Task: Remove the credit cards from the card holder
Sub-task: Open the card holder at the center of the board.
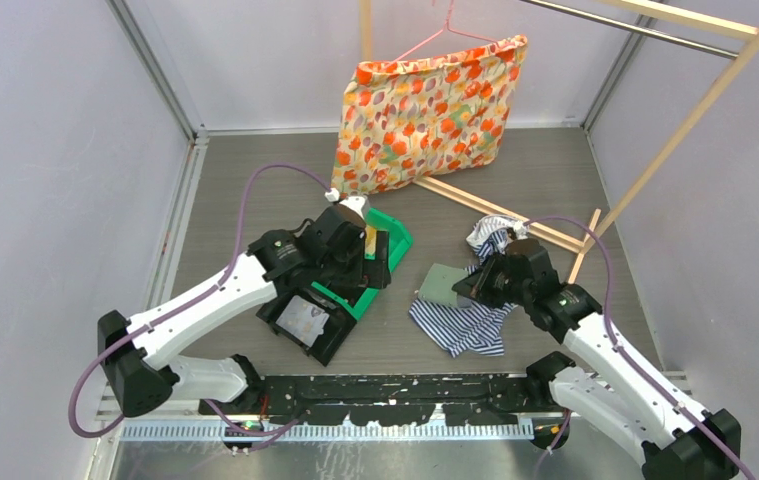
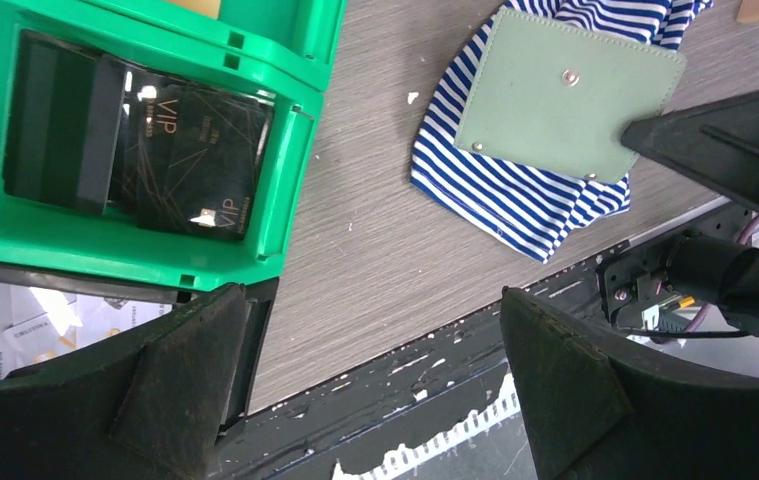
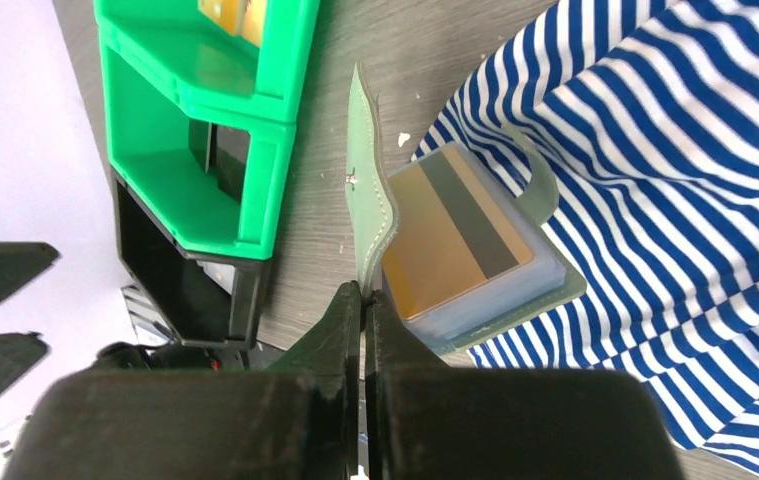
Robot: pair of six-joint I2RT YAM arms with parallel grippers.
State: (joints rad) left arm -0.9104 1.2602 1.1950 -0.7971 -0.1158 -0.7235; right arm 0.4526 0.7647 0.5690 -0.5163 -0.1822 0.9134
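The sage-green card holder [image 1: 442, 283] lies on a blue-striped cloth [image 1: 460, 325] right of centre. My right gripper [image 3: 363, 292] is shut on the near edge of its cover flap [image 3: 370, 200], and the flap stands upright. The lifted flap uncovers a tan-gold credit card [image 3: 455, 235] with a dark stripe, lying in the holder's clear pocket. In the left wrist view the card holder [image 2: 565, 95] shows its snap-studded outer face. My left gripper [image 2: 370, 295] hangs open and empty above the table, beside the green bin [image 2: 155, 260].
A black card marked VIP [image 2: 195, 160] lies in the green bin [image 1: 395, 235]. A black tray [image 1: 300, 320] with papers sits under my left arm. A floral pillow [image 1: 430, 110] hangs on a wooden rack [image 1: 675, 140] at the back.
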